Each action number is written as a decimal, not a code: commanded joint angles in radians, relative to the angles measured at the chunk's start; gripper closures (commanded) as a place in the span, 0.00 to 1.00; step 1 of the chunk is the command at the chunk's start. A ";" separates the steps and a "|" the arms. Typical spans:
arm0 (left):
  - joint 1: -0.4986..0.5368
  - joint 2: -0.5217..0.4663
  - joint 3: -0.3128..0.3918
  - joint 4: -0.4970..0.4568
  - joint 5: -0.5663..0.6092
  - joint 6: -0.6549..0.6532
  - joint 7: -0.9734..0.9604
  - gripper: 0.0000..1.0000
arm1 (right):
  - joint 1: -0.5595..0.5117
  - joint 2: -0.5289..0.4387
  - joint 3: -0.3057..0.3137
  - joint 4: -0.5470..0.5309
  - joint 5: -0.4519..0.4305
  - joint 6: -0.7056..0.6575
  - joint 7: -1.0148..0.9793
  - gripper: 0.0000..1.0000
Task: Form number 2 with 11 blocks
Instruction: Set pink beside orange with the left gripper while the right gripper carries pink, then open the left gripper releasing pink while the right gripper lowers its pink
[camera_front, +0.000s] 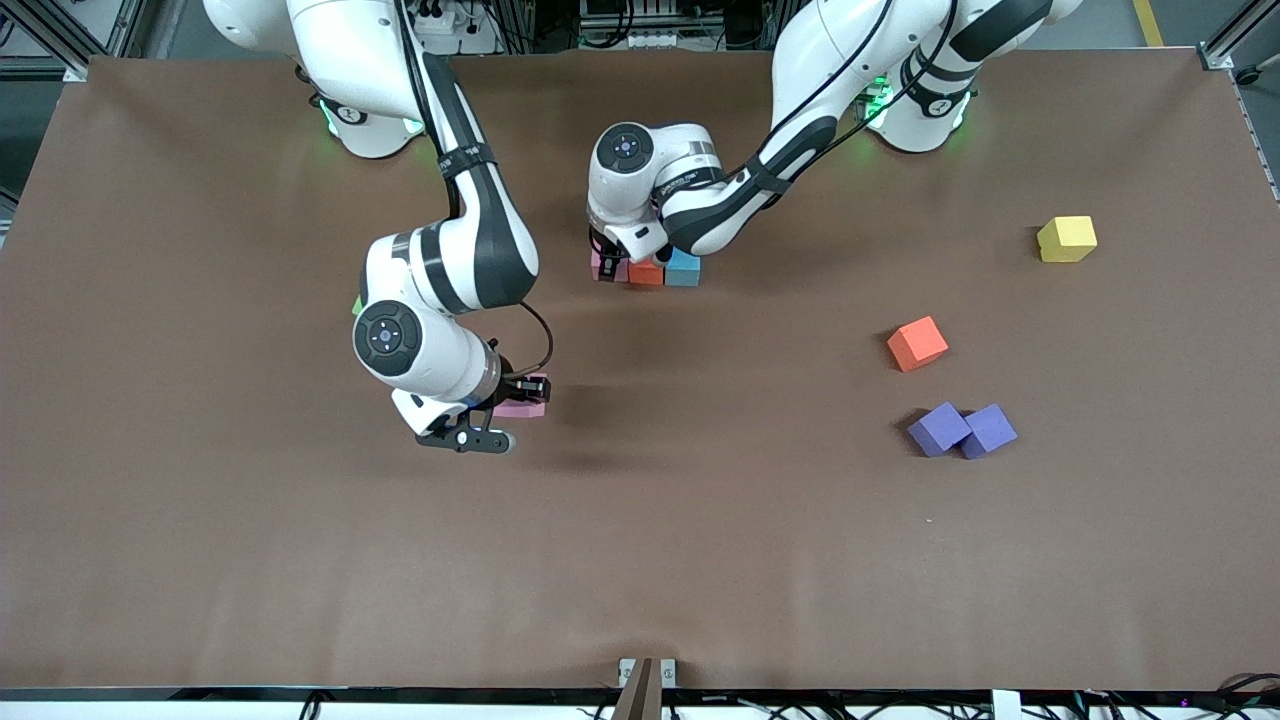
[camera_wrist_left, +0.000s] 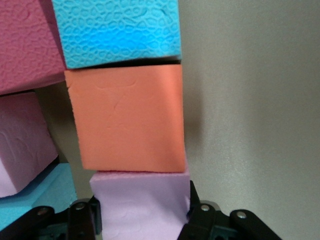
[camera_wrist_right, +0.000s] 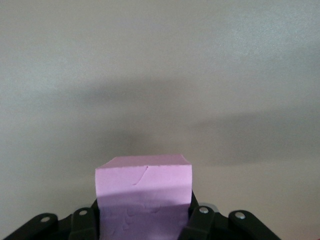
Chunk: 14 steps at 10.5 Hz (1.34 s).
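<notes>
A brown table (camera_front: 640, 560) carries everything, with the two arm bases along its top edge in the front view. Near the middle of that edge a small cluster of cubes is forming: a pink cube (camera_front: 606, 265), an orange cube (camera_front: 646, 273) and a light blue cube (camera_front: 684, 268) sit touching in a row, and the left wrist view shows more cubes packed just beside them. The left gripper (camera_wrist_left: 142, 220) is down at this cluster, jaws clamped on the pink cube, which touches the orange one; it looks pressed in to finish a straight three-wide row of the number 2.

The right gripper (camera_wrist_right: 142, 220) is near the middle of the table, toward the right arm's end, jaws clamped on another pink cube (camera_front: 525, 400), probably the next piece for the digit.

Toward the left arm's end lie a yellow cube (camera_front: 1066, 239), a second orange cube (camera_front: 917, 343) and two purple cubes (camera_front: 962, 430) touching each other. A green cube (camera_front: 356, 305) peeks out beside the right arm.
</notes>
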 joint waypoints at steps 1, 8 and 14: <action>0.005 -0.008 0.000 -0.015 0.032 0.020 -0.039 0.52 | -0.023 -0.025 0.023 0.002 -0.030 -0.016 0.019 0.82; -0.001 -0.008 0.001 -0.010 0.031 0.020 -0.039 0.26 | -0.018 -0.026 0.022 0.001 -0.030 -0.017 0.030 0.82; 0.002 -0.014 0.001 -0.013 0.032 0.017 -0.038 0.25 | -0.015 -0.031 0.020 -0.006 -0.030 -0.010 0.030 0.83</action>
